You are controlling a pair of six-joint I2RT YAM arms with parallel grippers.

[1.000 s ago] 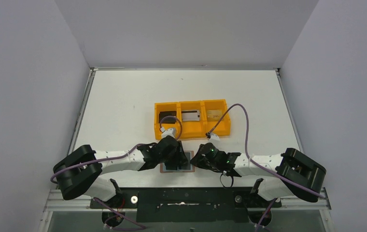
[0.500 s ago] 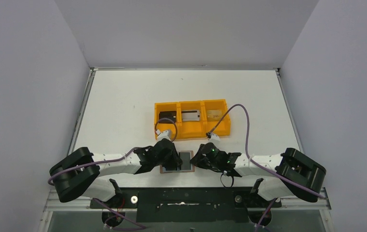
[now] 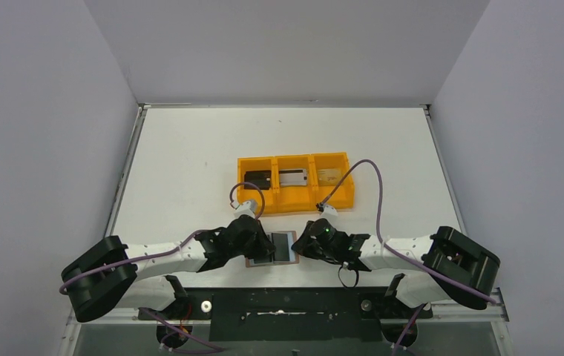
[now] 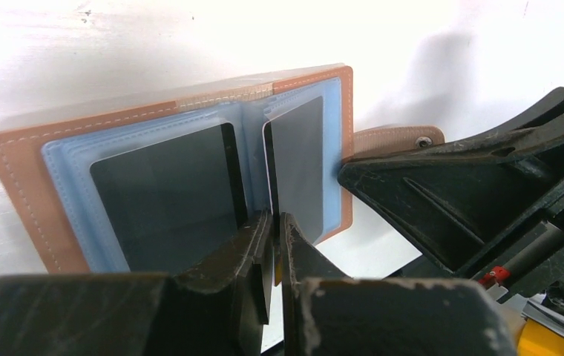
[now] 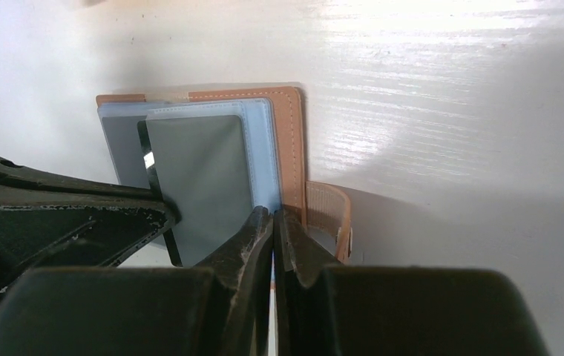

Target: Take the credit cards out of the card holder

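Extraction step: your left jaws pinch the dark card (image 4: pixel 297 159) in the card holder (image 4: pixel 15 170); right jaws, closed, pin its edge. Next you need a straight, level pull.

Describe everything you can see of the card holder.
The card holder lies open, inside up, on the white table between both grippers. Tan-brown stitched leather outside, pale blue clear sleeves inside holding dark cards, snap tab at one end. A dark card by the fold is partly out of its sleeve, pinched by the left gripper; the right gripper, shut, meets the holder's tab-side edge.
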